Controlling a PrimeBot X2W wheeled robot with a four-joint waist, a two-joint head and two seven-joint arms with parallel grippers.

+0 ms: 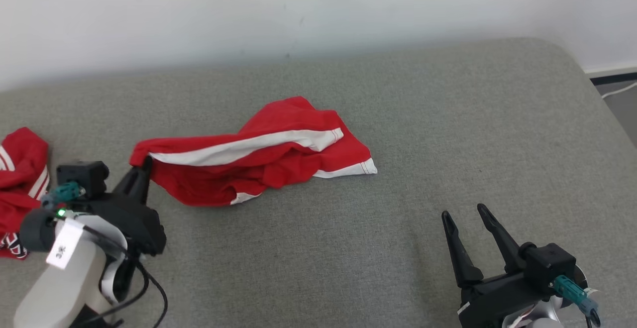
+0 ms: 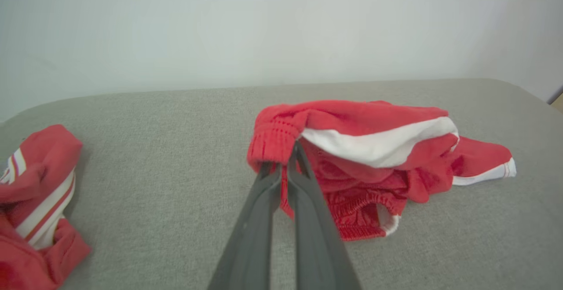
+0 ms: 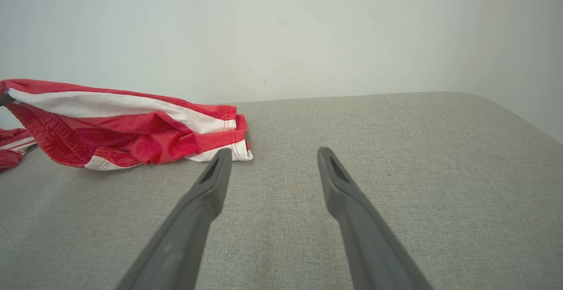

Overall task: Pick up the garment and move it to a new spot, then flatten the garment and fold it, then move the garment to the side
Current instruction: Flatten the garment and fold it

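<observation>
While the left gripper (image 1: pixel 143 164) is clamped on the ribbed waistband corner of the red garment (image 1: pixel 224 173), the rest of the cloth trails away from its fingertips to the right. It lies in a crumpled heap, with a broad white stripe along its upper fold and white-trimmed hems at the far end. From the left wrist, the two dark fingers (image 2: pixel 303 180) meet with the bunched red band caught between their tips. That pinched corner sits raised a little above the grey cushion (image 1: pixel 398 228), while the far end of the garment lies on the fabric. Off to the left of this gripper, well apart from it, a second red piece (image 1: pixel 20 168) with white stripes lies rumpled near the cushion's edge. The right gripper (image 1: pixel 463 211) is held over bare cushion, its jaws spread wide with nothing between them. The garment's white-hemmed end lies ahead of it and to its left, close to the left fingertip in the right wrist view, though I cannot tell whether they touch. Beyond both grippers a plain pale wall (image 1: pixel 298 9) rises behind the cushion.
</observation>
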